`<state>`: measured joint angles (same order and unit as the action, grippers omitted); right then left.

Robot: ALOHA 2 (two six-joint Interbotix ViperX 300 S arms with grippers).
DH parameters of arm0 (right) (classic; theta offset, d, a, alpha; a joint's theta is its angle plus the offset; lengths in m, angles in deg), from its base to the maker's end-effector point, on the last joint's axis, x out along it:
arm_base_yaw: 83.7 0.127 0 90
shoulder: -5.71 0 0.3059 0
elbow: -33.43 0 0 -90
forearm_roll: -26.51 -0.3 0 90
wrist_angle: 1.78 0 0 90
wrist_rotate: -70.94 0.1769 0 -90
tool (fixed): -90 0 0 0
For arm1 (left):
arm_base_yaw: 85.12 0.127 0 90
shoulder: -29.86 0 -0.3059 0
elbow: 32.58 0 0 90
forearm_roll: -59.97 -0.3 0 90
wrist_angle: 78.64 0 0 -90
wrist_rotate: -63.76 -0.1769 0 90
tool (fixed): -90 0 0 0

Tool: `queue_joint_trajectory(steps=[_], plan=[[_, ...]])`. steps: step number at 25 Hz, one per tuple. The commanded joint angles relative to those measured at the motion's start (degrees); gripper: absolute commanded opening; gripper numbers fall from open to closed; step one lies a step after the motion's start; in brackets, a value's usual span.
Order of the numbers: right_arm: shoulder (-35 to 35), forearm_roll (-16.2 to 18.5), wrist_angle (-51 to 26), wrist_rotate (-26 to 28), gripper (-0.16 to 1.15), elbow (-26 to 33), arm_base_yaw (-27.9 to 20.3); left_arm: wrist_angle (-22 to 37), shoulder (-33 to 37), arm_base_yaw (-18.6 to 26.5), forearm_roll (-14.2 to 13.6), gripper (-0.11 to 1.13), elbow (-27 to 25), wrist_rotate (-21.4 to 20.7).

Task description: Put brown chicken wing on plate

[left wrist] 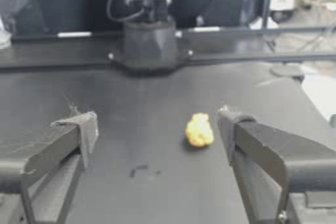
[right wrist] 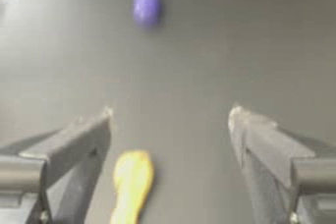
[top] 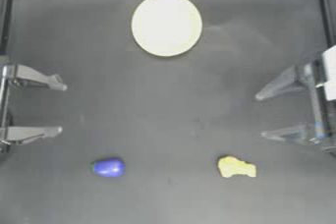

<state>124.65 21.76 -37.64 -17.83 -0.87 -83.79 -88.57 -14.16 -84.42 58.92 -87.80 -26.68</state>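
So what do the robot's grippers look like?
The left gripper and right gripper each have two flat, tapering grey jaws, like wedges. The right arm carries a white block with a blue streak near its jaws. In the wrist views the jaws look dark grey and blocky, with paler tips.

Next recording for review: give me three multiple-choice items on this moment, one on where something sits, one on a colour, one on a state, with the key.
1. Where does the brown chicken wing lie?
A. on the plate
B. on the bare table, far from the plate
C. between a tool's jaws

2. What colour is the rounded object that lies level with the wing?
A. blue-purple
B. red
C. green

3. How does the right tool stand?
A. shut on the wing
B. shut, empty
C. open, empty

Key: 1 B, the wing rests on the dark table while the plate sits bare across it. 2 A, top view shows it blue-purple. 3 C, its jaws stand wide apart with nothing between; the left tool is open too.
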Motion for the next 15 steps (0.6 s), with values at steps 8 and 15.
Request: queue_joint_trajectory(steps=[8, 15], plan=[[-12.5, 10.1, -16.0, 13.2, 0.99, 11.2, 8.6, -0.1, 0.6, 1.1, 0.2, 1.02, 1.1, 0.1], [-17.1, 16.0, -16.6, 24.3, 0.99, 10.5, 14.7, 1.4, 1.6, 1.3, 0.1, 1.02, 1.3, 0.1]])
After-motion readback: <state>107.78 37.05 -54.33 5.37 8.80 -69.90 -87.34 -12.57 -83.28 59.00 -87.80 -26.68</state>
